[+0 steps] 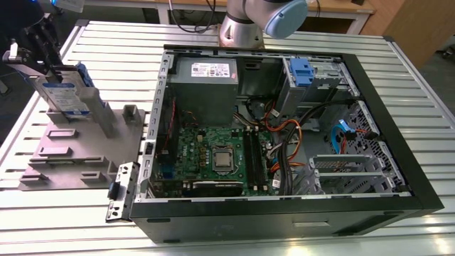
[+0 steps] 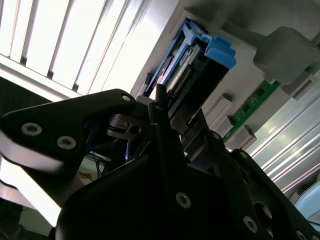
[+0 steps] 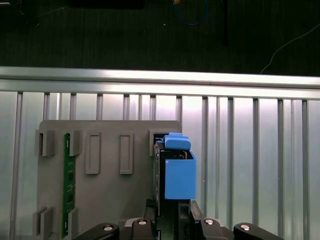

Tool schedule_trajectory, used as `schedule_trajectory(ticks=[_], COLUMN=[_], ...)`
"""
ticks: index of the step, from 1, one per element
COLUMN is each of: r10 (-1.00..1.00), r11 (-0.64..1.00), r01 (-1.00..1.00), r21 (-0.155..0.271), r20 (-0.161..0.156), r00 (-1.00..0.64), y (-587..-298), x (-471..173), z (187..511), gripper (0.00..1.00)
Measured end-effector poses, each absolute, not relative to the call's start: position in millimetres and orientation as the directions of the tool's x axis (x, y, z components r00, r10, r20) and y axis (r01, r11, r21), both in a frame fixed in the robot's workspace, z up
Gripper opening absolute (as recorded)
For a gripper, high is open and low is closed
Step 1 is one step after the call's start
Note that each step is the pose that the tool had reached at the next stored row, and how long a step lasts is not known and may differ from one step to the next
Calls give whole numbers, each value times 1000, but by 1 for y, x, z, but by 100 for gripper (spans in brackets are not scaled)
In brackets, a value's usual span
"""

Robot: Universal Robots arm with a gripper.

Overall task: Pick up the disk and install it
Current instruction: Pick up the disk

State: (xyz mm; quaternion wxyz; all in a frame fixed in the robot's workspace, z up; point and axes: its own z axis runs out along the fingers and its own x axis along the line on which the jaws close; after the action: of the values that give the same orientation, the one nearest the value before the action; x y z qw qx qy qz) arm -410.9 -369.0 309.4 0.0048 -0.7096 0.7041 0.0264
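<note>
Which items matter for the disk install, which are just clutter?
Job: silver-grey rectangular hard disk with blue plastic rails; open black metal computer case; blue-latched grey metal cage (likely).
Idle: green circuit-board stick; grey metal box with white sticker.

An open black computer case [image 1: 249, 216] lies on a slatted metal table [image 1: 405, 74]; inside the case a green motherboard [image 1: 206, 154] fills the floor; a grey power supply box [image 1: 206, 80] and a blue latch [image 1: 302, 72] sit along one end wall; orange cables [image 1: 284, 128] run between; just outside the case, on the exterior view's left, lies a grey fixture plate [image 1: 78, 146], holding a green circuit board [image 3: 66, 190].
</note>
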Motion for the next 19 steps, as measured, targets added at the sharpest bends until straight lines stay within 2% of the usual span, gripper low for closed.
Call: schedule_trajectory(ticks=[5, 19], r10=[-999, -999], r11=[-8, -8], r01=[-1000, -1000], r21=[30, 30], r20=[-44, -44], r00=[7, 7], y=[-369, -369], x=[-411, -411], z=[315, 360], gripper=[35, 35])
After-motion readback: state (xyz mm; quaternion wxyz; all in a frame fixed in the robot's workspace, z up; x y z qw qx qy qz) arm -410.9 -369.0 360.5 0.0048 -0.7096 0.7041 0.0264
